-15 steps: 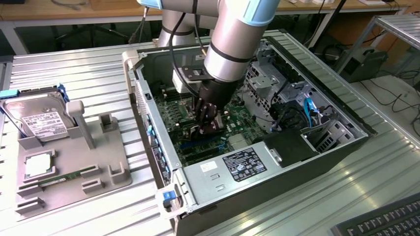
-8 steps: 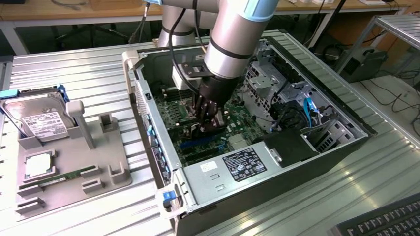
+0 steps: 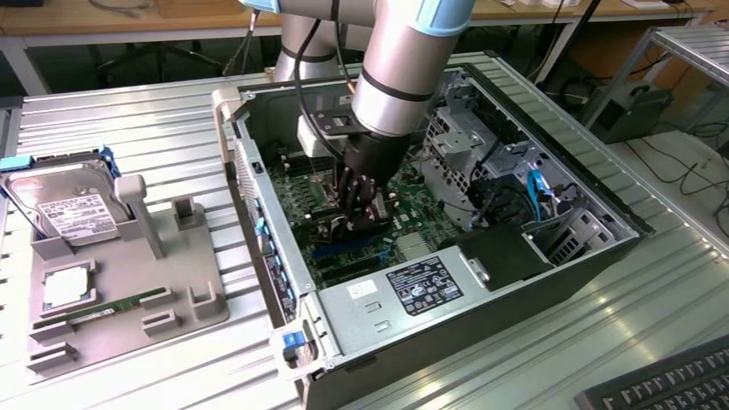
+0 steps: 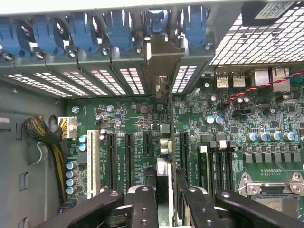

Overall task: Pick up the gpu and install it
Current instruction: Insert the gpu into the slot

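The gpu (image 4: 164, 178) shows edge-on as a thin card running away from the camera, its grey metal bracket (image 4: 160, 64) standing in the row of rear slot openings of the open computer case (image 3: 273, 282). It stands upright over the green motherboard (image 4: 137, 118), between two black expansion slots. My gripper (image 4: 165, 202) is shut on the card, one black finger (image 4: 142, 199) on each side of it. In the exterior view the gripper (image 3: 362, 213) reaches straight down inside the case, low over the motherboard (image 3: 422, 201). Whether the card's edge sits in a slot is hidden.
A white slot (image 4: 92, 161), yellow-black cables (image 4: 50, 137), memory sticks (image 4: 211, 164) and the CPU socket (image 4: 275, 194) surround the card. Blue clips (image 4: 85, 33) line the rear wall. Outside the case, a grey holder (image 3: 160, 273) carries the silver hard drive (image 3: 63, 205) and a green memory stick (image 3: 114, 306).
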`<state>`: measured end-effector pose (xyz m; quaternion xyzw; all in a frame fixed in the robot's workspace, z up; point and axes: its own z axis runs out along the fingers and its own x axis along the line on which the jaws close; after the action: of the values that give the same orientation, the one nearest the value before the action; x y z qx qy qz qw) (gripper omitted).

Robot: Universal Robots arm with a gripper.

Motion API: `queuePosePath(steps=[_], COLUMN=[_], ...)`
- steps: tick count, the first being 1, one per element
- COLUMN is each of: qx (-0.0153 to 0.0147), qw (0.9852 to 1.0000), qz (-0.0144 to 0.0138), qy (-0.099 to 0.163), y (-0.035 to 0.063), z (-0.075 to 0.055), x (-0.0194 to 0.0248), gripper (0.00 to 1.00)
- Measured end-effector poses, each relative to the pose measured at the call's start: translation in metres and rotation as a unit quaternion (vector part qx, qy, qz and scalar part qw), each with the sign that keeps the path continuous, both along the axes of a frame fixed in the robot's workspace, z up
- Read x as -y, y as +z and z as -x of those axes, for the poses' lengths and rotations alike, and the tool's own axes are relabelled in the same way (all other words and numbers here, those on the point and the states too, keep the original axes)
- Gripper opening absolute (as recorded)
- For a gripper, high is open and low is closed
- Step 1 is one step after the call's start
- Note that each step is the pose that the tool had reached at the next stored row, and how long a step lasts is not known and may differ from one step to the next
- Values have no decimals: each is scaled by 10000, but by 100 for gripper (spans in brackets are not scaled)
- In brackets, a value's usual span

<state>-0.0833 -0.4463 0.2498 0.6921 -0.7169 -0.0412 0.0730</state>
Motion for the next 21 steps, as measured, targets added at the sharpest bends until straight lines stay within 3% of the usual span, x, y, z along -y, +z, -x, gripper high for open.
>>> queuePosePath(steps=[7,13,21], qx=[0,0,12], qw=[10000,10000,10000], qz=[6,36,43], qy=[0,0,34], y=[-2,-1,-4], z=[-3,-14,-6], x=[1,9,16], gripper=[26,26,26])
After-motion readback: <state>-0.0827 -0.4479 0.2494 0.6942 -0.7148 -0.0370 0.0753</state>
